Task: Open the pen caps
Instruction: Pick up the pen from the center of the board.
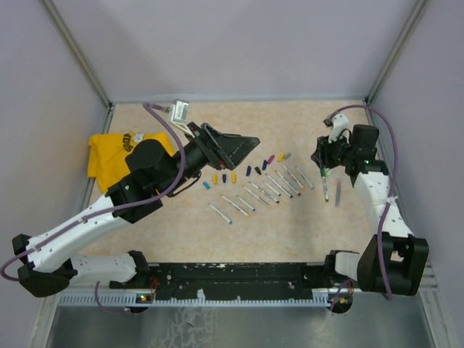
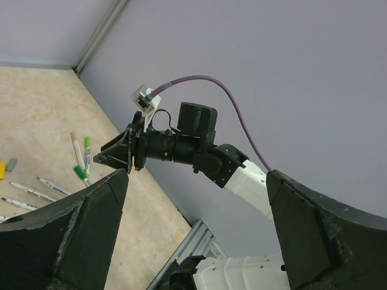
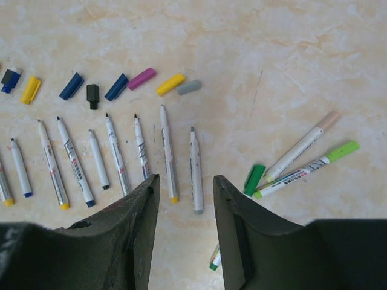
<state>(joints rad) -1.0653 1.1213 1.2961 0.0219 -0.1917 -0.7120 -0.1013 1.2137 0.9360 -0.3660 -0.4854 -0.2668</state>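
Currently pen caps (image 3: 118, 86) lie off in a loose row on the desk (image 3: 290, 72) just beyond the tips of the uncapped pens (image 3: 167, 154), left fingers (image 2: 91, 223) spread wide and empty up in the air, right fingers (image 3: 136, 211) part-spread, hovering low over the pens, gripping nothing.

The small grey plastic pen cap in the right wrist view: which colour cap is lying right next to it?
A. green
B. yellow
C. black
B: the small grey plastic pen cap sits at the end of the row of loose caps, and the yellow plastic cap lies right beside it. The other colours are farther away.
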